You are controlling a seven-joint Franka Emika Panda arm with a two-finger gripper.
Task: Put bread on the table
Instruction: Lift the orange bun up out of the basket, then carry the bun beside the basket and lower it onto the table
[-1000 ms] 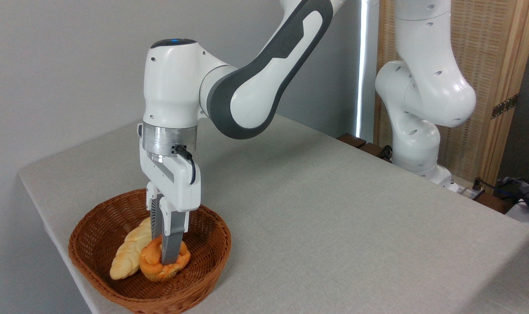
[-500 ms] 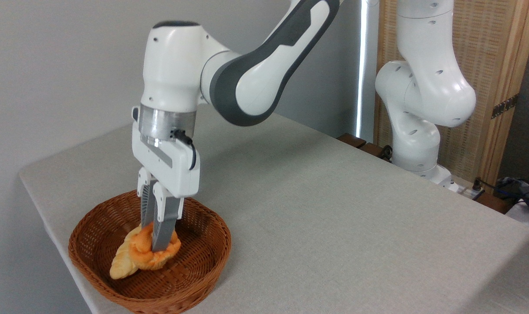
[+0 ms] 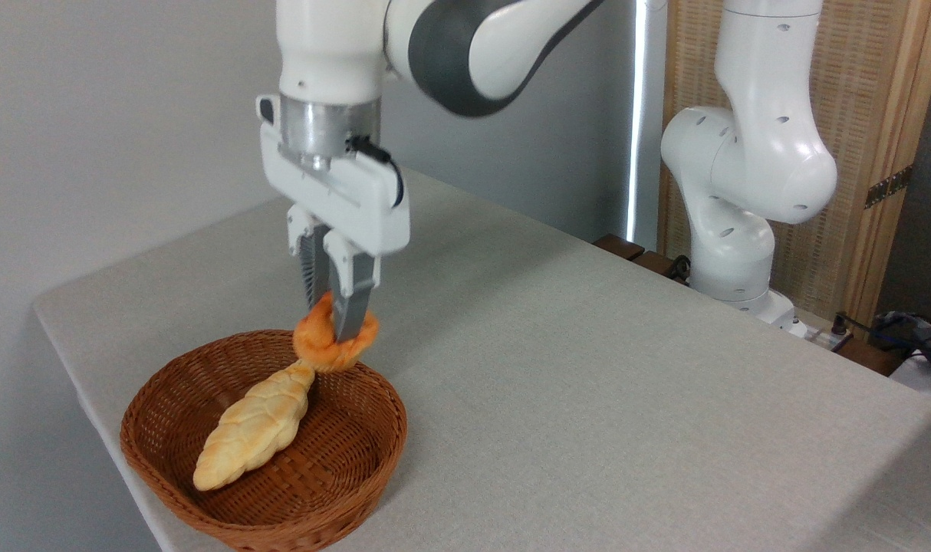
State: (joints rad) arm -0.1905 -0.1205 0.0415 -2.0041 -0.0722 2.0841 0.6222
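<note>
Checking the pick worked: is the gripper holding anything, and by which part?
Yes. The gripper is shut on the bread, the small orange bun, pinching it from above through its top middle. The bun hangs above the basket.

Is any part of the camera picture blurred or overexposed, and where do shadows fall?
Camera view: the gripper holding the bread looks slightly motion-blurred; a bright overexposed light strip runs behind the arm; soft, faint shadows on the table.

White arm [image 3: 741,161], grey joint panels — silver wrist ring, black cable [image 3: 373,153].
</note>
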